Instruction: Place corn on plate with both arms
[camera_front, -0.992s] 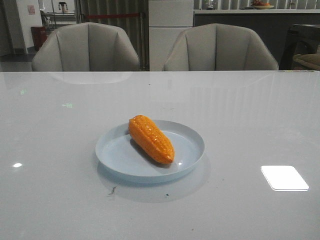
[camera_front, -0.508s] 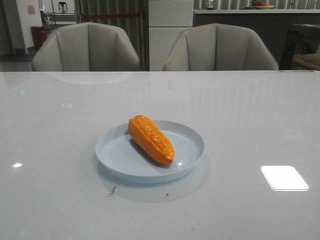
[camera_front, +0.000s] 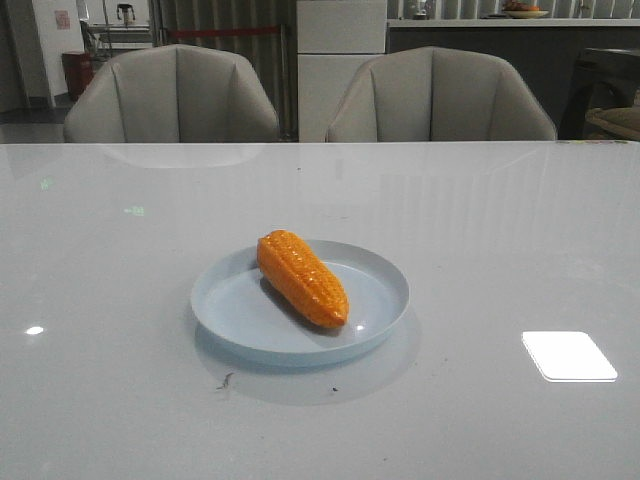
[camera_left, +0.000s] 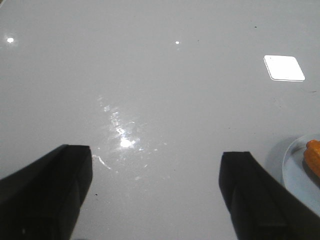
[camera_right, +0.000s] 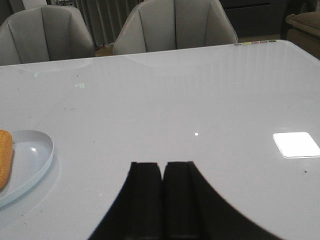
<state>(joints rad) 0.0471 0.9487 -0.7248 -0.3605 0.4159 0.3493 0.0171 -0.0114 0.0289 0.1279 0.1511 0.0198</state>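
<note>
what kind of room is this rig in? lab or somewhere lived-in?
Looks like a dining or kitchen-type room, probably not a bare lab: two padded chairs pulled up to a glossy white table, with a counter along the back wall.

Corn (camera_front: 301, 277) lying diagonally in plate (camera_front: 240, 320), mid table (camera_front: 120, 280); 2 chairs (camera_front: 172, 95) behind table's far edge.

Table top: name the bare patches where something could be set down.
The white table is bare left of the plate, right of it out to the bright light reflection, and behind it toward the two chairs. The only occupied spot is the plate, where the corn lies.
</note>
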